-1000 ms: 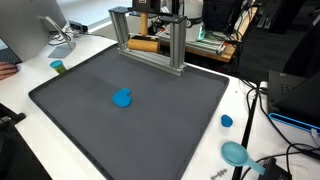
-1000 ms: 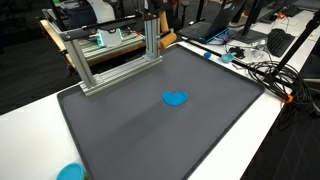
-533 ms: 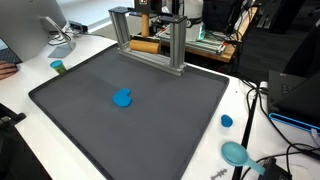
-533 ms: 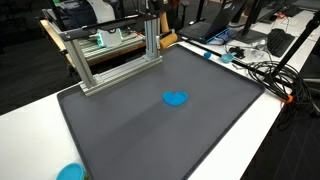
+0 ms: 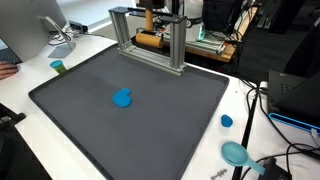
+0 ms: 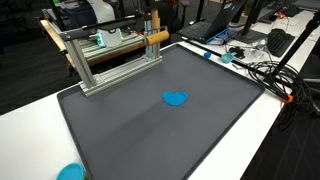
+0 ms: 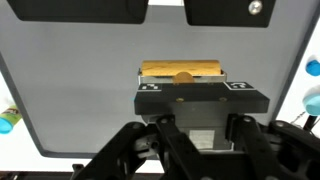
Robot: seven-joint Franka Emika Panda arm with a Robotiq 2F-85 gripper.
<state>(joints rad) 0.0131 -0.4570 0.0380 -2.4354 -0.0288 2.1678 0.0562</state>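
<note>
At the far edge of the grey mat [image 5: 150,125], up by the aluminium frame [image 5: 181,50], the gripper [image 7: 186,90] has its jaws closed on the upright handle of a tan wooden cylinder [image 5: 148,40]. The cylinder hangs level and clear of the mat, close by one of the frame's posts; whether it touches the frame cannot be told. In the wrist view it shows as a tan bar at the tip of the black jaws, with the mat spread out behind. A small blue piece [image 5: 123,98] lies near the middle of the mat, well apart from the cylinder. The mat rests on a white bench [image 6: 25,125], where a blue cap [image 5: 226,121] sits just off the mat's edge.
</note>
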